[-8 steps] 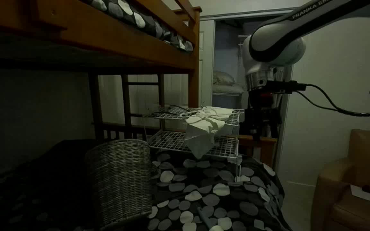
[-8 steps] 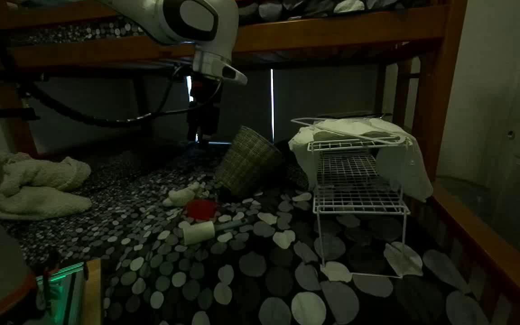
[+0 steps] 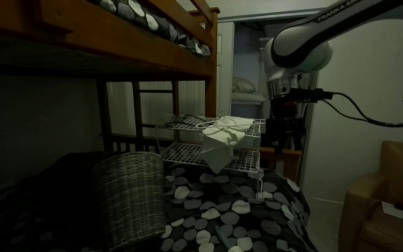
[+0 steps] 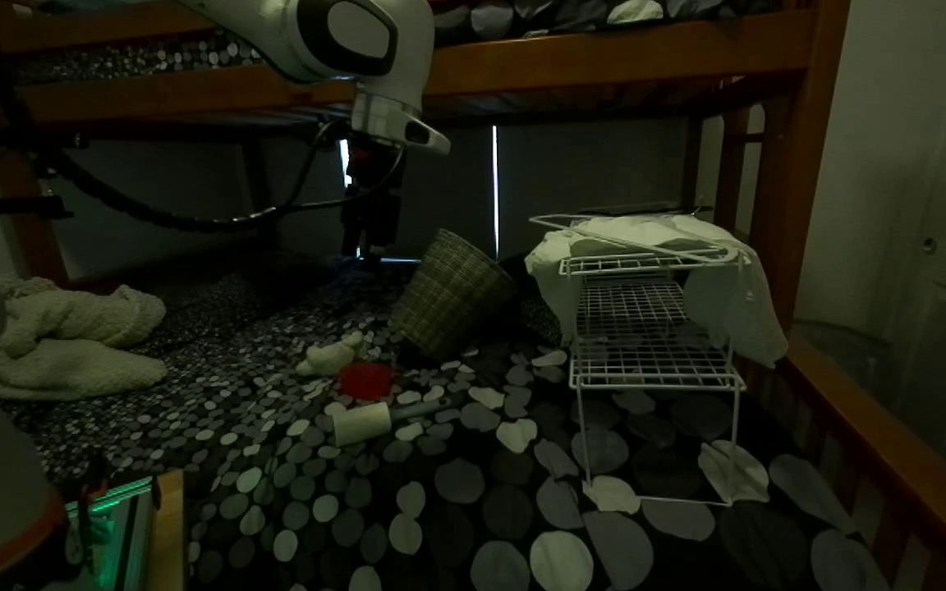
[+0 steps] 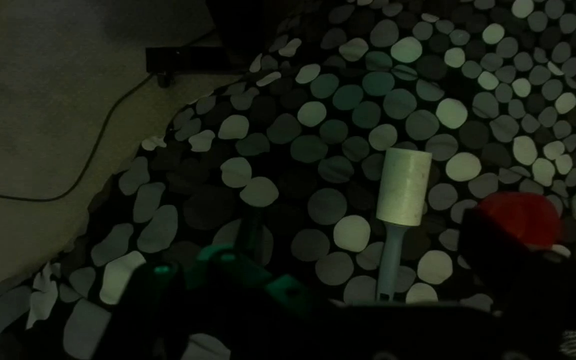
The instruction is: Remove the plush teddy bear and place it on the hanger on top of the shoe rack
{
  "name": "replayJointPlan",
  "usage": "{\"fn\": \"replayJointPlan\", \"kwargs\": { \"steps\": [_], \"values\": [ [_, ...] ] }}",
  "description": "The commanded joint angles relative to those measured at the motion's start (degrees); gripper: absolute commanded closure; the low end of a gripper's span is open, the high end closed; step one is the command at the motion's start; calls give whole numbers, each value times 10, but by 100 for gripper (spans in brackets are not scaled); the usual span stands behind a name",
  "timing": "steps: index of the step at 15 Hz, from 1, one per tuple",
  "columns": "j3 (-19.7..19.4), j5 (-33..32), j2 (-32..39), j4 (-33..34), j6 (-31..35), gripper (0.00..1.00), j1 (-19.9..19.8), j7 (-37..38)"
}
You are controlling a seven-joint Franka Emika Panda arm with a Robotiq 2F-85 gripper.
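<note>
Though it's dimly lit, the teddy bear [image 4: 330, 358] looks cream-white.

The dark bedspread [image 4: 458, 542], spotted grey and white, carries everything on its soft, uneven surface. In an exterior view, with the lint roller [image 4: 362, 423] lying on it as the clock's middle, I see a red thing [image 4: 366, 381] near it at twelve, the teddy bear [image 4: 330, 358] beside that at eleven, a tilted wicker basket [image 4: 452, 295] at one, the shoe rack [image 4: 655, 385] standing at three, and a crumpled cream blanket [image 4: 75, 324] well apart, between nine and ten.
</note>
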Motion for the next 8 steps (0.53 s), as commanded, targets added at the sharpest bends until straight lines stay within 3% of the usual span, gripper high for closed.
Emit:
{"fn": "replayJointPlan", "kwargs": {
  "steps": [1,3,8],
  "values": [
    [3,61,97,18,85,0,18,-44],
    [18,83,139,25,121,0,38,-84],
    [78,40,285,100,192,0,91,-138]
  ]
}}
